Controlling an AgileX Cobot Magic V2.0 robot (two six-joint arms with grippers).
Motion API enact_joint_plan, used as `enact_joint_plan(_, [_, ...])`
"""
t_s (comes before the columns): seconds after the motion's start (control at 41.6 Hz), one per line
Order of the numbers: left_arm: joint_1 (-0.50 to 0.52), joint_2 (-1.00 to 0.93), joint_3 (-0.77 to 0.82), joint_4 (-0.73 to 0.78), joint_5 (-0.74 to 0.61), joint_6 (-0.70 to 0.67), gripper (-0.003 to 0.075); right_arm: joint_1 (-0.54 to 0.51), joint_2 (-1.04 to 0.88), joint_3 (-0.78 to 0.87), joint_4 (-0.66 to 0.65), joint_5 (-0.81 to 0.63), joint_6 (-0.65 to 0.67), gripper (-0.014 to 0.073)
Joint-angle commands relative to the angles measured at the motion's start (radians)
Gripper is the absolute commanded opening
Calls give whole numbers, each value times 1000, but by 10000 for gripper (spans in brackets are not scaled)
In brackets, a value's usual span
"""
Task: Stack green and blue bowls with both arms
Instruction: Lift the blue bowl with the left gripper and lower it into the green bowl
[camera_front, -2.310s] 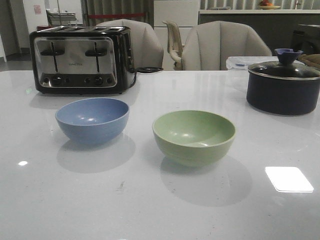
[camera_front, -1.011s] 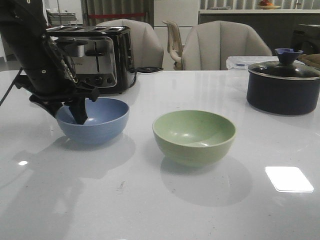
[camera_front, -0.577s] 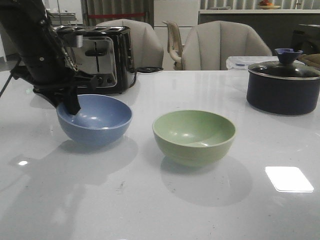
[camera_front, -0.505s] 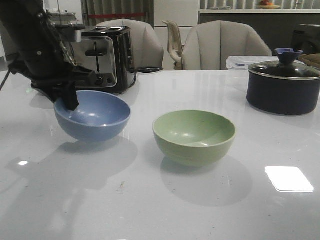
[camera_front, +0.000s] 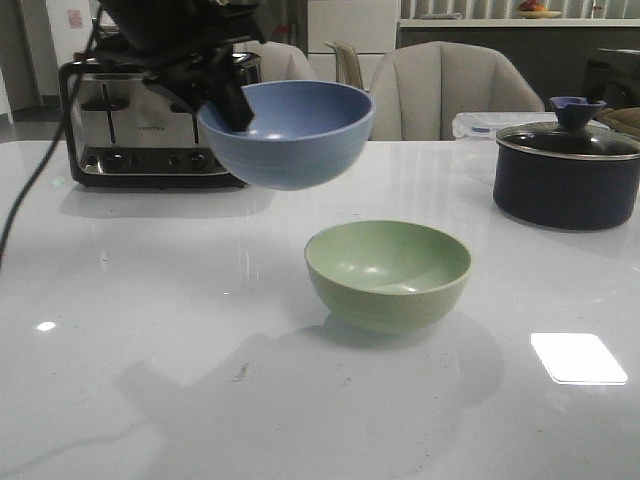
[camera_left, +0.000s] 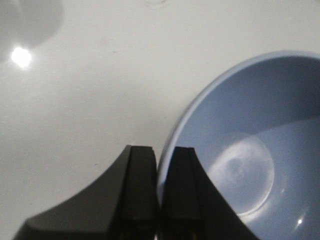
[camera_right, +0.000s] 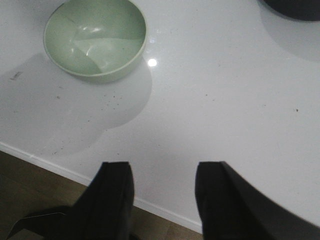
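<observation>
Blue bowl (camera_front: 286, 134) lifted off tabletop (camera_front: 150, 330) since earlier, left pincer (camera_left: 157, 192) clamped on rim at 9 o'clock. Matte green bowl (camera_front: 388, 272) resting. Right pincer (camera_right: 162, 192) spread, empty.

blue bowl (camera_front: 290, 135): smooth, matt, faint sheen inside | green bowl (camera_front: 388, 273): smooth matt | counter (camera_front: 150, 400): polished white stone look, glossy, mirrors lights | toaster (camera_front: 150, 125): brushed metal front, black trim | pot (camera_front: 565, 180): dark glossy enamel, metal-rimmed lid | left claw (camera_left: 159, 190): black matt plastic

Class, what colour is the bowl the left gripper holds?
Dusty blue bowl; front view shows it best.
</observation>
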Motion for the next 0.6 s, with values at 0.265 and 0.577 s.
enact_joint_plan(0.265, [-119,44,-37,-47,-125,2,102,-2,-4,-27,-7,-59,-5,420])
enact_joint_plan(0.577, [-124,92,-37,-85,-107,2,442,-2,-4,-27,-7,-59,-5,420])
